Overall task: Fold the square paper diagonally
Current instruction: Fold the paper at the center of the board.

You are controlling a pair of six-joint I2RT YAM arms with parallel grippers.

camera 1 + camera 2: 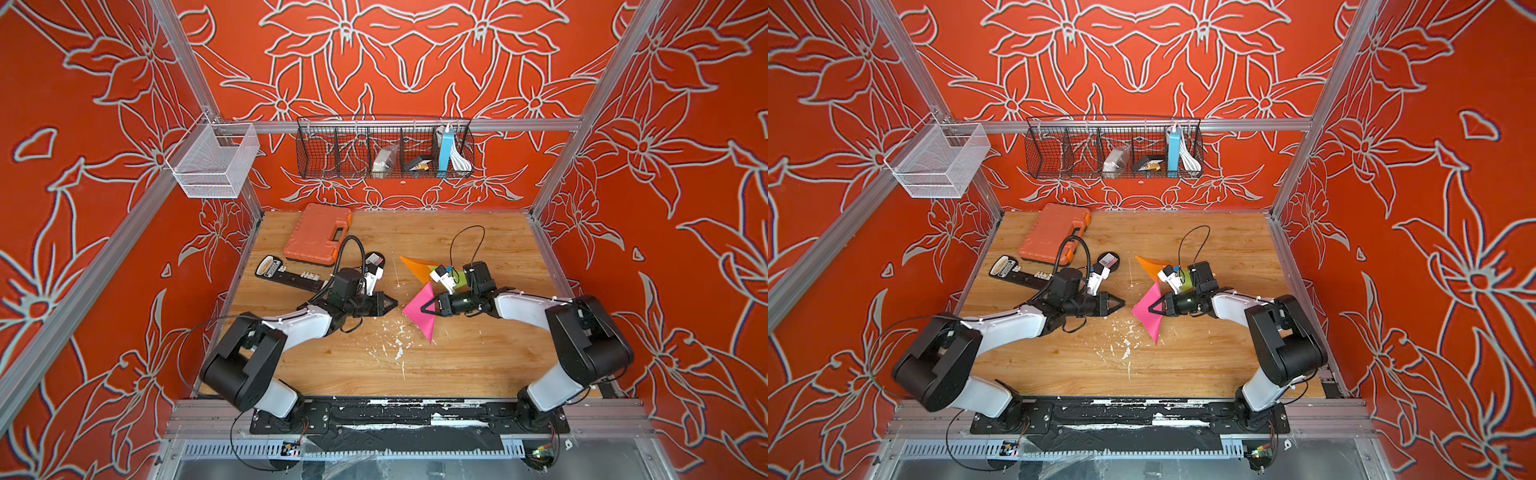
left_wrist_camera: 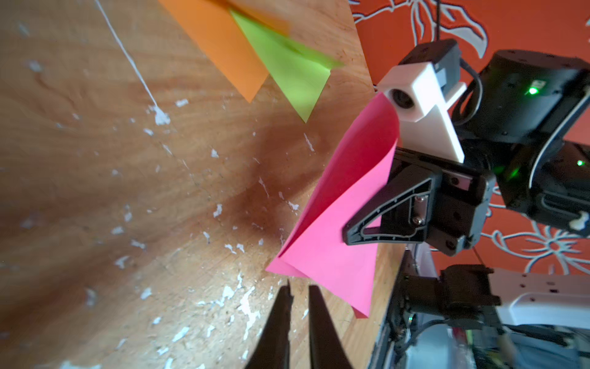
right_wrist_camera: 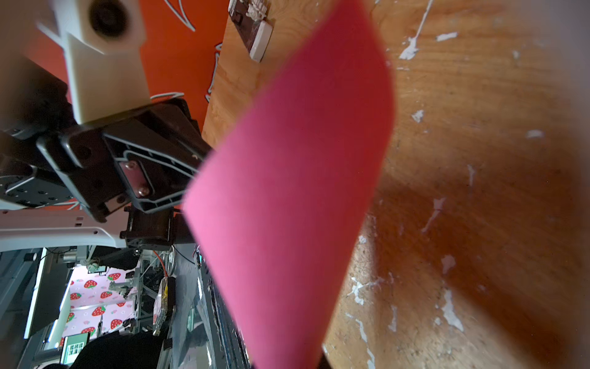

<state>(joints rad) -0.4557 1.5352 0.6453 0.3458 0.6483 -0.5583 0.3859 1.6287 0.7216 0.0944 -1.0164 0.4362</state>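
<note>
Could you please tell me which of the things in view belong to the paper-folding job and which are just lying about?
Part of the job:
- pink paper, half folded
- right gripper, shut on it
- left gripper, close beside it

Lying about:
- orange paper
- green paper
- orange tool case
- black wire basket
- white mesh basket

I saw the right gripper (image 1: 1152,308) with its jaws closed on the folded pink paper (image 1: 1148,312), raised over the bench (image 1: 1204,357). My left gripper (image 1: 1120,303) pointed at it from just beside, jaws nearly together and apart from the paper.

Right pincer (image 1: 423,310) clamped; left pincer (image 1: 395,304) nearly closed.
</note>
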